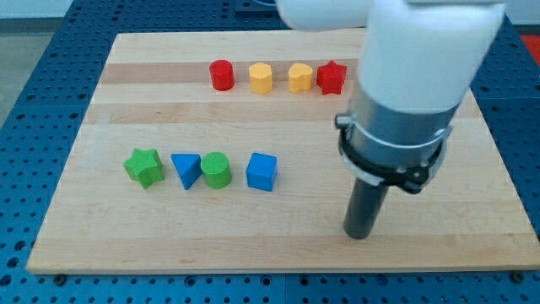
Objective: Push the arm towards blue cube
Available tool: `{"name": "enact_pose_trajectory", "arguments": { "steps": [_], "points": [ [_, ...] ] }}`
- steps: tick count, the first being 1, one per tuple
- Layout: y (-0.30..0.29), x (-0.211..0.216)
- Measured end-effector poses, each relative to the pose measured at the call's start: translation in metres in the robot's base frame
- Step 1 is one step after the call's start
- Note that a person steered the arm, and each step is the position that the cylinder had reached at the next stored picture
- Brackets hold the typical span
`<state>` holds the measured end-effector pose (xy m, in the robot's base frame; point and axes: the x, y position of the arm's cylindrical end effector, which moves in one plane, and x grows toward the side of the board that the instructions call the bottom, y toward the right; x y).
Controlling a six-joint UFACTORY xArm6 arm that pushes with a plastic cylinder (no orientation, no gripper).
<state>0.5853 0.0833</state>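
Observation:
The blue cube point(261, 171) sits on the wooden board point(278, 245), at the right end of a lower row of blocks. My tip point(360, 236) rests on the board at the view's lower right, well to the right of the blue cube and a little below it. It touches no block. The white arm body fills the view's upper right above the rod.
Left of the blue cube stand a green cylinder point(216, 170), a blue triangle point(186, 170) and a green star point(144, 166). Along the top run a red cylinder point(222, 75), a yellow hexagon point(261, 78), a yellow block point(299, 77) and a red star point(332, 78).

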Motion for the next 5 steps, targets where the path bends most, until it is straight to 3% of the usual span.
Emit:
{"name": "enact_pose_trajectory", "arguments": {
  "steps": [5],
  "points": [
    [-0.144, 0.033]
  ]
}}
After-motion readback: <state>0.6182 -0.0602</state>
